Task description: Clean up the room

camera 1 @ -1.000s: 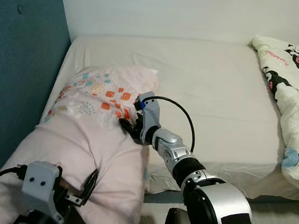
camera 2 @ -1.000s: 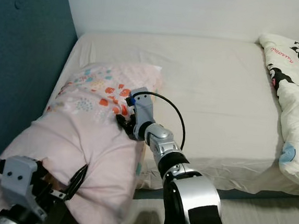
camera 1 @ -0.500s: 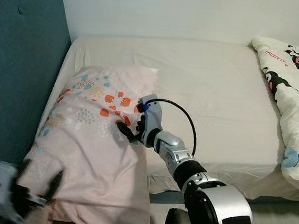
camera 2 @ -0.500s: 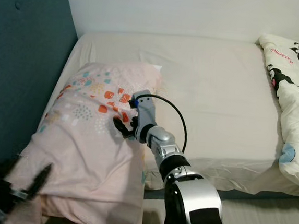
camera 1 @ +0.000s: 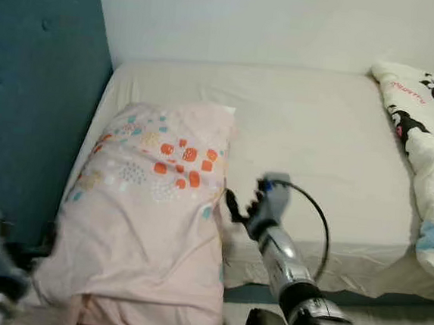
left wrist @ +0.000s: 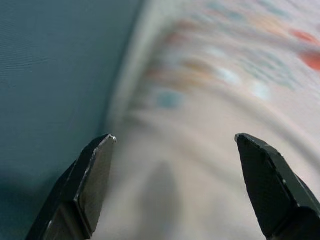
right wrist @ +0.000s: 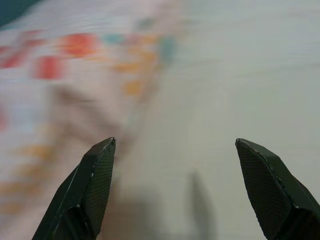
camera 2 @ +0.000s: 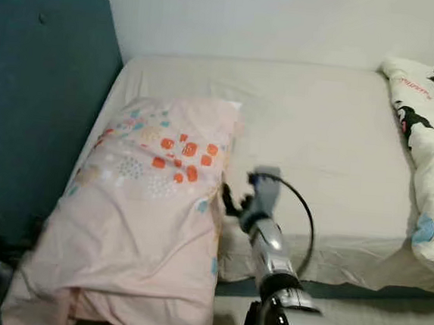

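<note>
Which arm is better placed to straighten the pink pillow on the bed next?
Probably the right. The right gripper is open, over the mattress beside the pink pillow's right edge. The left gripper, also open, is above the pillow's near left corner by the blue headboard.

Motion is blurring the right gripper (camera 1: 245, 207) beside the pillow (camera 1: 148, 210). The pillow's near end is running off the frame, and the quilt (camera 1: 424, 143) is getting cropped.
</note>
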